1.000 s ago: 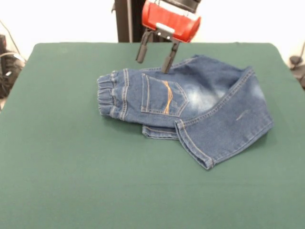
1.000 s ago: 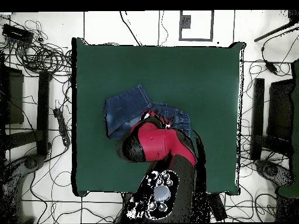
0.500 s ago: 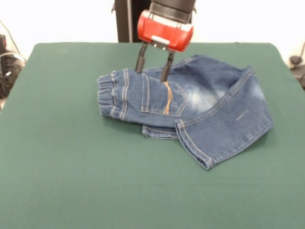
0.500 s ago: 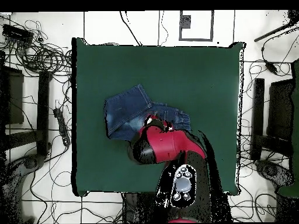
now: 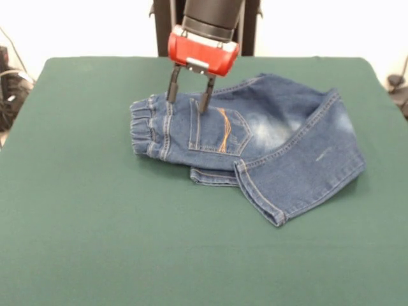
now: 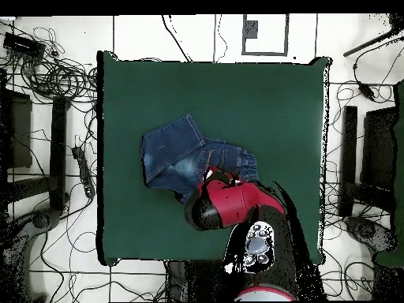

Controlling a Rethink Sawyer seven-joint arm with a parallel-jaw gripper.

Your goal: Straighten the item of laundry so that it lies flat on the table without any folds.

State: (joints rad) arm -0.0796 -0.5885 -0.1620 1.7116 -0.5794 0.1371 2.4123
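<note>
The item of laundry (image 5: pixel 268 137) is a small pair of blue jeans lying on the green table (image 5: pixel 95 223), folded so one leg crosses over the other. Its gathered waistband (image 5: pixel 143 131) points left in the front view, and a back pocket with orange stitching (image 5: pixel 223 131) faces up. My gripper (image 5: pixel 188 99) is open, its two dark fingers straddling the upper edge of the jeans between waistband and pocket, tips still well above the denim. In the overhead view the jeans (image 6: pixel 173 154) show left of centre, and the red arm hides the gripper.
Green table (image 6: pixel 260 102) extends well beyond the jeans on all sides. Cables and stands (image 6: pixel 47 71) lie on the floor around the table, off its edges.
My gripper has moved left and lower in the front view, from above the jeans' far edge near the pocket towards the waistband. The jeans have not moved.
</note>
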